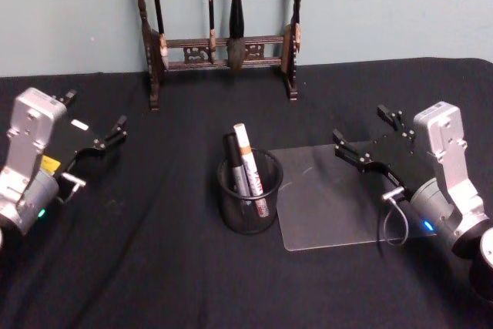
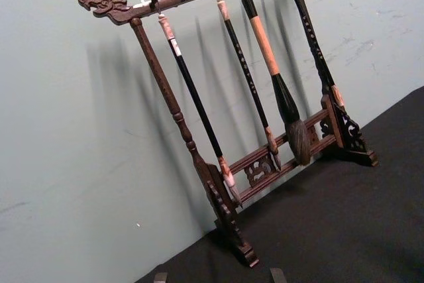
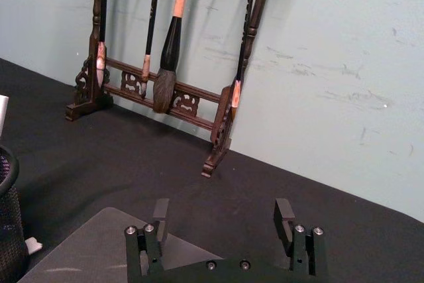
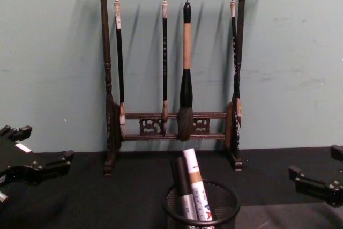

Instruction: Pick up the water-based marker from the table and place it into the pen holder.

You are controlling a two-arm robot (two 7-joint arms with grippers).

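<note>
Two markers stood in your pen holder (image 1: 248,199) at the middle of the black table (image 1: 139,267): a white one with a brown band (image 1: 248,161) leaning beside a black one (image 1: 234,166), both tips poking above the rim. You could not tell from these views which of the two was the water-based marker. One clear sheet (image 1: 331,202) lay flat on the cloth just to the holder's right, its near edge touching or almost touching the cup. Your left gripper (image 1: 108,138) hung over the table's left side, well apart from the holder, fingers spread with nothing between them. Your right gripper (image 1: 370,144) hovered above the far right corner of the sheet, its two fingers likewise wide apart and holding nothing. One dark wooden rack (image 4: 171,68) stood at the back against the wall, and you had four brushes hanging from it; the thickest, third from the left (image 4: 186,79), carried a tan handle and a dark, bushy tip.
</note>
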